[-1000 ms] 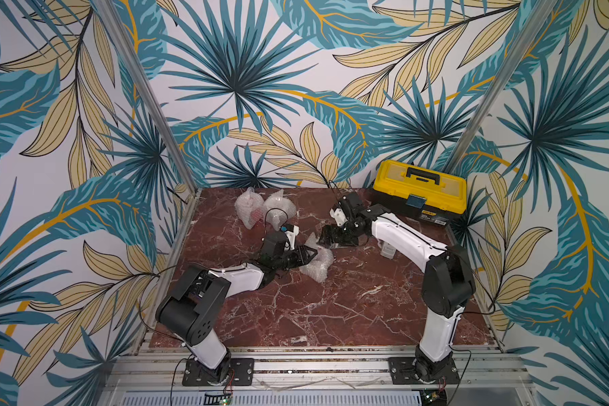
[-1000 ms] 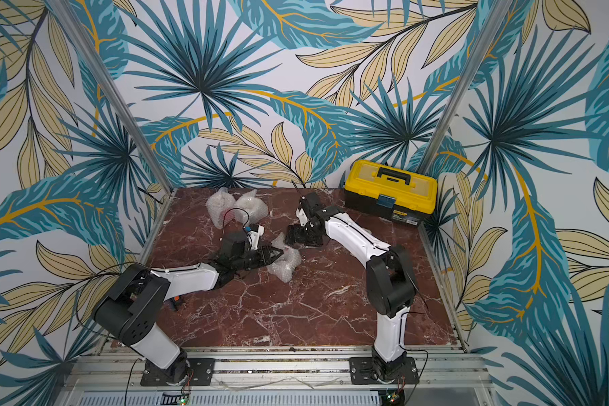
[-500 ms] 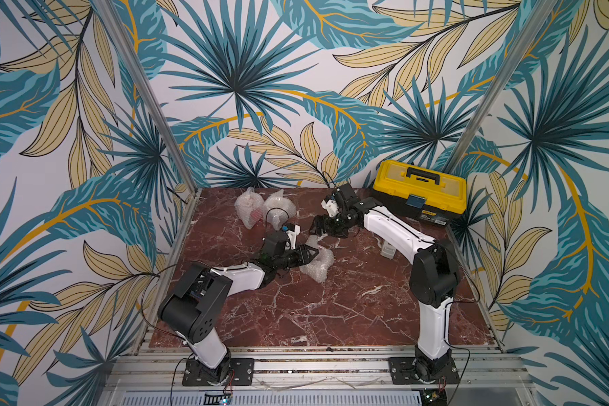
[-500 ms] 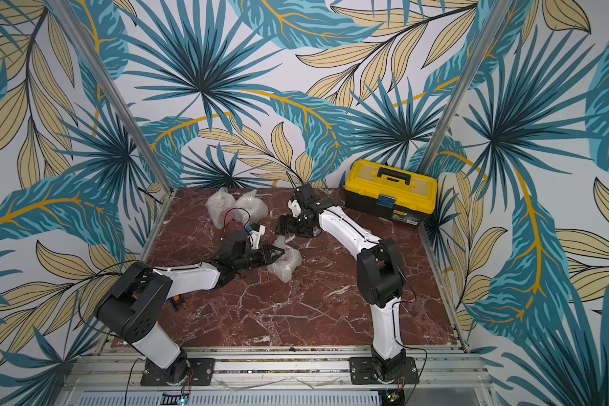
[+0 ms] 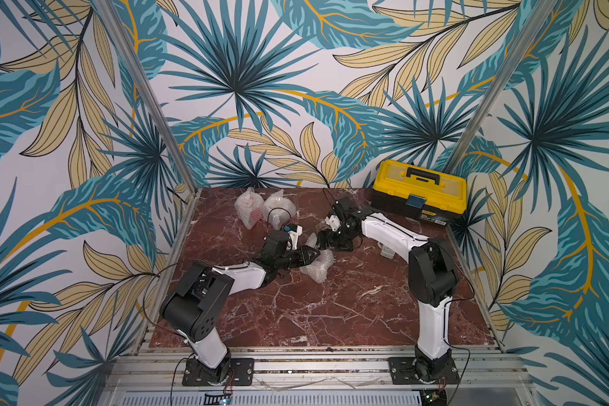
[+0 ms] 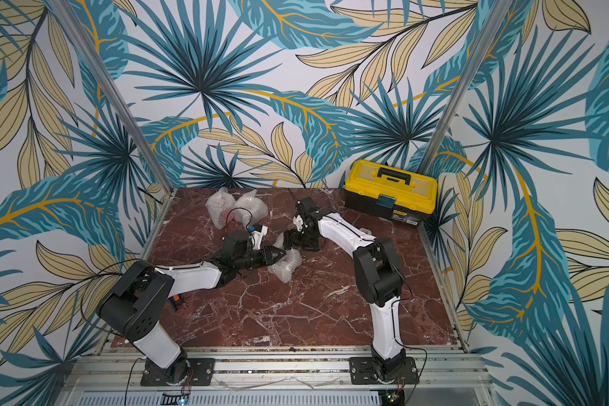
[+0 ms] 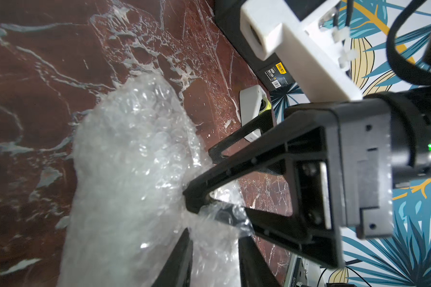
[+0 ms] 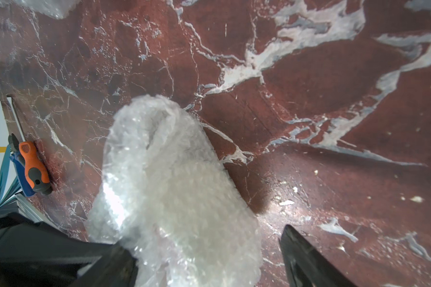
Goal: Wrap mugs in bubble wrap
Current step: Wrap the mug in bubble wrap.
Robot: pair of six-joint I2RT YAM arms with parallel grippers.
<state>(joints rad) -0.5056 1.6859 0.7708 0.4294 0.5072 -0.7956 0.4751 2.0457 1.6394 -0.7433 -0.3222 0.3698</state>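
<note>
Left wrist view: the left gripper (image 7: 214, 239) pinches one end of a lumpy bubble wrap bundle (image 7: 135, 161), its two dark fingers pressed into the plastic from either side. The right gripper (image 7: 203, 176) comes in from the opposite side with its jaws spread wide. One fingertip pushes against the wrap and the other stands clear of it.

The right wrist view shows the same: the bundle (image 8: 174, 188) lies between the parted jaws of the right gripper (image 8: 204, 238), touching only one of them. What is inside the bundle cannot be made out.

In both top views the bundle (image 5: 316, 268) (image 6: 284, 267) rests on the red marble table (image 5: 331, 316), about midway between the left and right edges and nearer the far edge. Two more wrapped bundles (image 5: 261, 208) sit together towards the far left corner, one with a reddish tint showing through. A yellow toolbox (image 5: 419, 191) fills the far right corner. An orange-handled hand tool (image 8: 33, 169) lies at the left edge.
</note>
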